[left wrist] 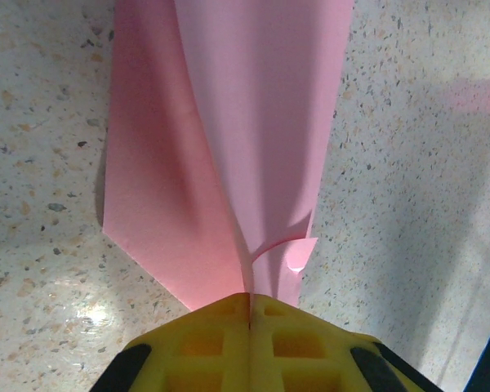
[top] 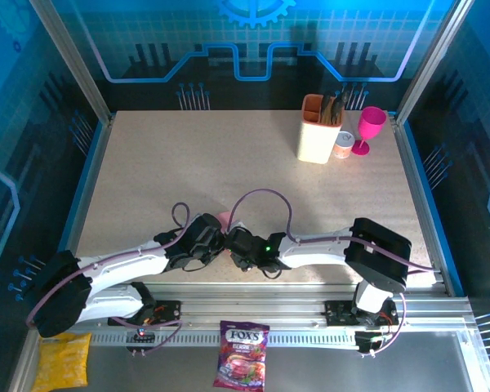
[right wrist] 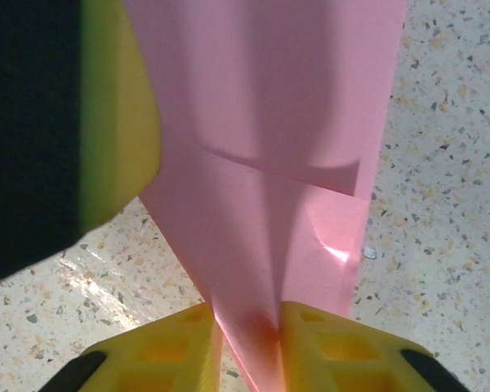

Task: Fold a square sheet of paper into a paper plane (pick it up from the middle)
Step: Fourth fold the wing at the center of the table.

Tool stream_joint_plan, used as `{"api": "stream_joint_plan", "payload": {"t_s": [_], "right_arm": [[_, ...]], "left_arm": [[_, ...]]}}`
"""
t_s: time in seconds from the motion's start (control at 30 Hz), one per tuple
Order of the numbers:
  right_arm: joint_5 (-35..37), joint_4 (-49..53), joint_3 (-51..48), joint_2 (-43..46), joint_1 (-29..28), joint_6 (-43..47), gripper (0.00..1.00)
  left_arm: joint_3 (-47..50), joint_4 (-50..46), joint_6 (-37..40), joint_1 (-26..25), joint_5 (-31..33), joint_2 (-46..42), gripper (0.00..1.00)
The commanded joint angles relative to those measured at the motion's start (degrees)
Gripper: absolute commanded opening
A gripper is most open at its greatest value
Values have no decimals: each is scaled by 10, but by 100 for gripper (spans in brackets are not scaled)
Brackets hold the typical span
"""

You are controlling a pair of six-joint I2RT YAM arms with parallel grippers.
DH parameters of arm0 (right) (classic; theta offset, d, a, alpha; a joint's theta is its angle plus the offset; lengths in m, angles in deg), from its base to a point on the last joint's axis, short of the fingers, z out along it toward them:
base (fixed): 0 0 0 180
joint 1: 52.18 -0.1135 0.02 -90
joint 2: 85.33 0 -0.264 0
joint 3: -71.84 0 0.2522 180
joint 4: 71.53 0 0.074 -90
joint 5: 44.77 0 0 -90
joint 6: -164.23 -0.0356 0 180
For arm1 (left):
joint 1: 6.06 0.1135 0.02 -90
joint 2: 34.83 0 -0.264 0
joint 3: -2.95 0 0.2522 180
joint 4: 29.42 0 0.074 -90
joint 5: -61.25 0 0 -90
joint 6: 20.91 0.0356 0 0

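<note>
**A:** The left gripper (left wrist: 249, 306) was seen clamped tight on one end of the paper plane (left wrist: 253, 122), its yellow pads pressed together with the fold caught between them.

**B:** And the right gripper (right wrist: 251, 327) was set astride the same pink sheet. A narrow gap was left between its pads, so it could not be told whether a real pinch had been made.

**A:** The plane itself was found at the near edge of the table (top: 188, 163), tucked between the two wrists. Whether it was lifted or resting could not be judged.

**B:** Trouble could easily be imagined here. With two grips set so close on such thin stock, a tear would likely be caused by any pull apart, and a buckle by any push together.

**A:** A small curled flap was spotted just beside the left pads. If it were squeezed, a stray crease could be pressed in.

**B:** A slip was possible too, if the right side was only lightly held.

**A:** As for materials, matte salmon-pink paper was noted, thin and layered, with sharp straight creases and overlapping flaps.

**B:** The tabletop was seen as speckled, stone-like and faintly glossy. The pads were blocky and yellow, moulded with square recesses.
</note>
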State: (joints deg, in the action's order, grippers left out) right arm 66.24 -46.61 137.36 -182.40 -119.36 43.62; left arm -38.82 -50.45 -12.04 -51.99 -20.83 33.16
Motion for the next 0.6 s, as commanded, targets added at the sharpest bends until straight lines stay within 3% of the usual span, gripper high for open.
{"api": "stream_joint_plan", "payload": {"t_s": [0.0, 0.27, 0.5, 0.57], "right_arm": [[12, 11, 1, -12, 3, -8, 22], [8, 4, -6, -20, 8, -14, 21], [1, -7, -20, -20, 15, -24, 1], [-1, -13, -30, -19, 16, -31, 0]], "left_arm": [[1, -7, -3, -4, 8, 4, 0], [0, -7, -4, -4, 7, 4, 0], [-4, -9, -5, -4, 7, 1, 0], [-5, -11, -4, -5, 8, -1, 0]]}}
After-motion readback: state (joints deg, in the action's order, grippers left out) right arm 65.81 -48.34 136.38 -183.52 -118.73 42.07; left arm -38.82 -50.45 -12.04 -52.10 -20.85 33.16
